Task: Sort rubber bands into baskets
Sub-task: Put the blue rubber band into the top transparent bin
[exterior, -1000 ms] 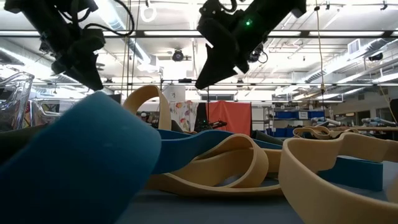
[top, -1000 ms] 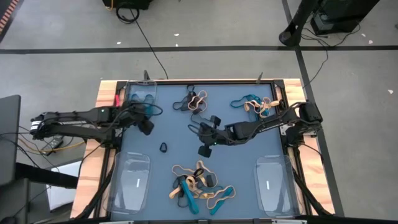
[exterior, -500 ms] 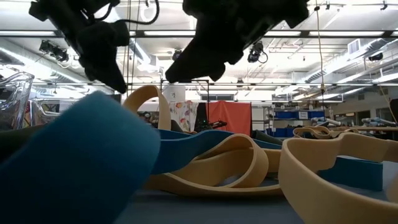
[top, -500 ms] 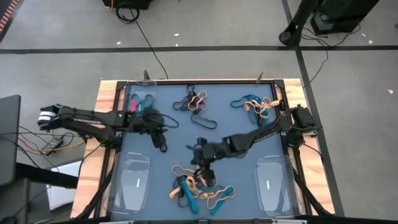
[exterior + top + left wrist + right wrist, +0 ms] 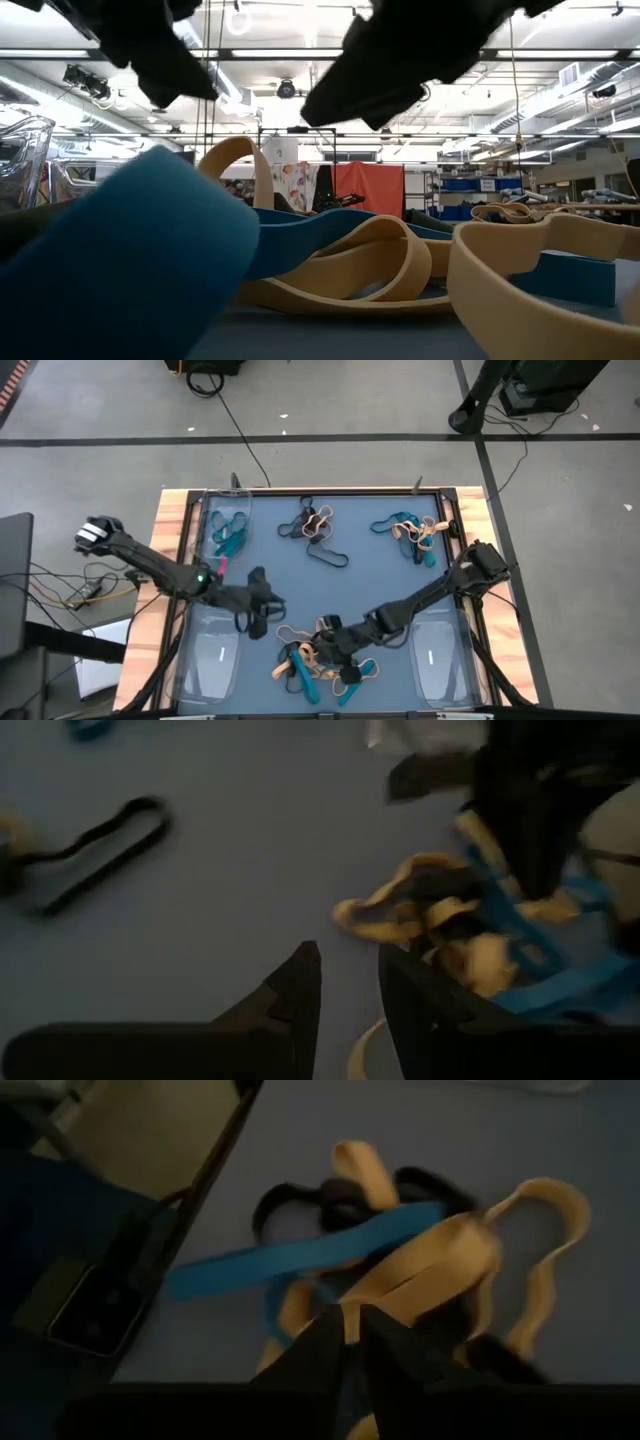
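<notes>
**Tan, teal and black bands tangled under both grippers**

Rubber bands lay in clumps on the blue table (image 5: pixel 290 575): the biggest heap of rubber bands (image 5: pixel 320 660) sat at six o'clock, smaller clusters at twelve and one o'clock, and a few teal ones already in the basket (image 5: pixel 228 525) at ten o'clock. The right gripper (image 5: pixel 328 643) hung over the six o'clock heap, fingers nearly pressed together and seemingly empty. The left gripper (image 5: pixel 258 622) hovered just beside it at nine o'clock, a narrow gap between its fingers. The tangle risked several colours lifting together, and the close arms could collide.
</notes>
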